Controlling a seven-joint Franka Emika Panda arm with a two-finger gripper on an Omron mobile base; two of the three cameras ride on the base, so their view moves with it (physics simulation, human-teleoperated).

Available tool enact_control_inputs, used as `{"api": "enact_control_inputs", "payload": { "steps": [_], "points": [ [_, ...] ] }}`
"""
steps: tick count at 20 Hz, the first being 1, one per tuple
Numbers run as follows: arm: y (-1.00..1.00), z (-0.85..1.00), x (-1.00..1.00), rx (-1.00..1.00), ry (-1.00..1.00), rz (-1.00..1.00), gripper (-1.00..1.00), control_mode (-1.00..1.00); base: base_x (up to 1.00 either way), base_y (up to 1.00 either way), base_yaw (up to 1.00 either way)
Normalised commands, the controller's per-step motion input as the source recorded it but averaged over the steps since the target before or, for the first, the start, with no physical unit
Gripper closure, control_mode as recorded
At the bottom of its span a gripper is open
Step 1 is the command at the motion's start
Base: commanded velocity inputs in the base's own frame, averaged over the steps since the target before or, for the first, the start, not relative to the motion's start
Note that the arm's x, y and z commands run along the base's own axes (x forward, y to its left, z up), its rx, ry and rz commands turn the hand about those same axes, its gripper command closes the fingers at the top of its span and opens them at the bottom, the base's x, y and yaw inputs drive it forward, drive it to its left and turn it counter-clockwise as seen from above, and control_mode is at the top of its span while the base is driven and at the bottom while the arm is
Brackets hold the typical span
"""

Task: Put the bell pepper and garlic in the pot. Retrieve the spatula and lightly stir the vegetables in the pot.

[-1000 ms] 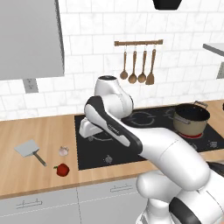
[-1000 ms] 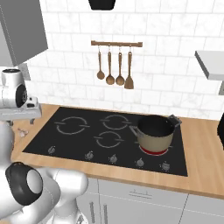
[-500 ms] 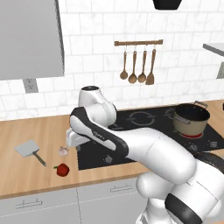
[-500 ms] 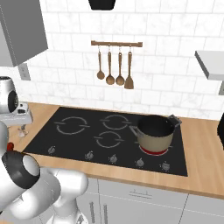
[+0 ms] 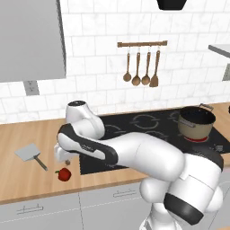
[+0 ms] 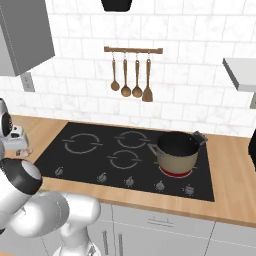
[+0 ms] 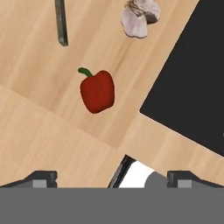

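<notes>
Glossy red bell pepper (image 7: 97, 91) with curled green stem, lumpy pale garlic (image 7: 139, 17) nearby, tool (image 7: 111, 177) spread wide.

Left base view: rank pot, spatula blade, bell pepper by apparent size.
1. Round tan-brown pot, largest though farthest from the camera.
2. Flat light-grey square spatula blade.
3. Small glossy red bell pepper, smallest.

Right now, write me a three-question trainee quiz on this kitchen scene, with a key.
1. True or false: the bell pepper already lies in the pot.
2. What lies nearest the bell pepper on the counter? A) garlic B) a wooden spoon C) a pan lid
3. Fill in: the gripper hovers over the counter with its jaws ____.

Key: 1 false; 2 A; 3 open.
</notes>
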Motion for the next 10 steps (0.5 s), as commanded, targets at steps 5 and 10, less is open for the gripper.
{"api": "enact_control_inputs", "payload": {
  "steps": [5,10],
  "points": [
    [0.25,-0.35,0.01,0.00,0.00,0.00,-1.00,-1.00,0.00,0.00,0.00],
    [0.23,-0.33,0.07,0.00,0.01,0.00,-1.00,-1.00,0.00,0.00,0.00]
  ]
}}
